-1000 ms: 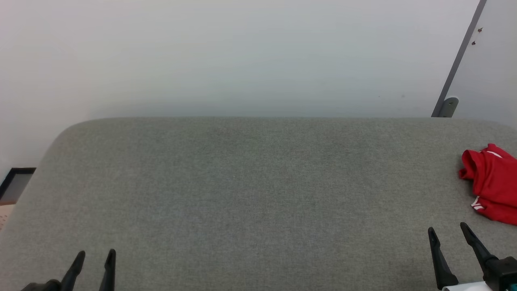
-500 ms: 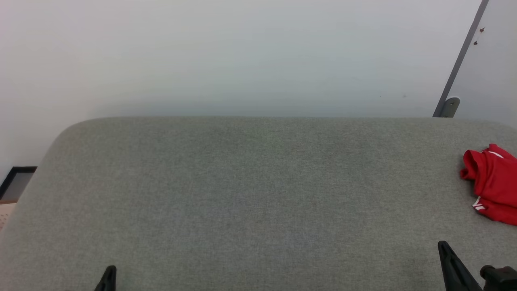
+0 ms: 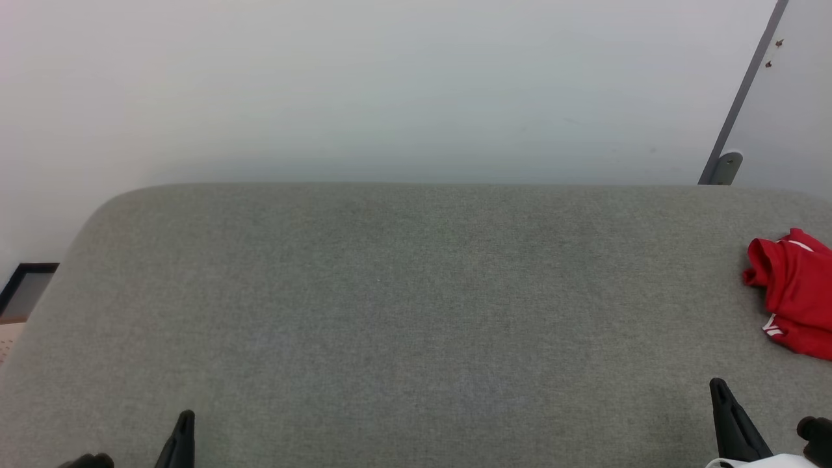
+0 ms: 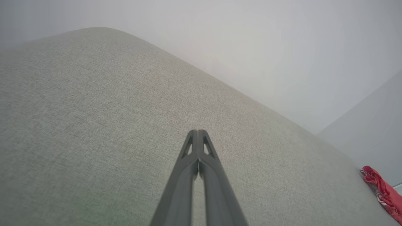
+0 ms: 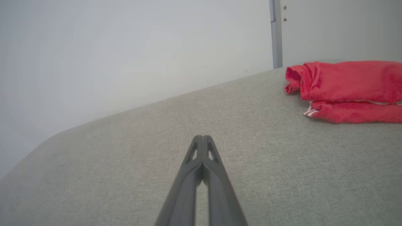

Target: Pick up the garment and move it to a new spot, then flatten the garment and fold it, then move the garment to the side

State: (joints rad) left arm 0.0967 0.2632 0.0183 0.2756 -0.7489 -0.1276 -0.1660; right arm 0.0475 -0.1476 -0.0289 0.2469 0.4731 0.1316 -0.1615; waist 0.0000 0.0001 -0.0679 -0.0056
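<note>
Red jersey garment [image 3: 796,292]: one, bunched and doubled over, lying at the far right side of the grey fabric tabletop [image 3: 390,292]. Left end effector [image 4: 198,133]: closed tight, holding nothing, well apart from the garment. Right end effector [image 5: 203,138]: likewise closed and empty, nearer the garment. Handling note: right arm looks best placed; open it wide first, then pinch a raised fold, not the flat layers.

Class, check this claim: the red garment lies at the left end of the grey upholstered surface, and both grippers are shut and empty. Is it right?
Not quite: the red garment lies at the right end of the grey upholstered surface, as the head view shows. The rest holds.
</note>
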